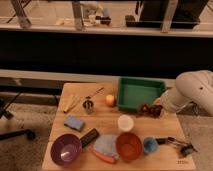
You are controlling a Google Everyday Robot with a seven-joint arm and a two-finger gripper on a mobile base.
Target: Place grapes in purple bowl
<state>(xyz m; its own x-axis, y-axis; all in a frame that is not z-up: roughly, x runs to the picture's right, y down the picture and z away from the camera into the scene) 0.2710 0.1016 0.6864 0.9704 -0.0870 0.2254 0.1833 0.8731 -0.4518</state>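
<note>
In the camera view, a light wooden table (112,120) stands in front of a dark low wall, and the robot's white arm (192,90) reaches in from the right edge. The gripper (156,109) is well above the right side of the table, just in front of the green tray (140,93), right at the grapes (148,110); it is shut, but whether it holds the bunch cannot be told, since dark fruit and dark gripper run together there. The grapes show as a small dark reddish lump at the near right corner of the tray, to the right of and slightly farther back than the white cup (125,122). The purple bowl (65,149) is well apart from them, at the near left corner of the table, upright with its glossy inside showing. Along the near edge, going right from it, lie a dark rectangular block (90,137), a pale blue-grey cloth-like object (106,146) over something orange-red, the orange-red bowl (129,146), and a small blue cup (150,145). Further right, near the corner, is a tangle of dark small items (179,145) too indistinct to name. A blue sponge (74,123) lies on the left side, farther back than the purple bowl. Toward the far left are a yellowish long object (69,105) and a small metal cup-like piece (88,105) with a thin stick (96,92) beside it. The round orange fruit (110,100) rests just left of the green tray.
</note>
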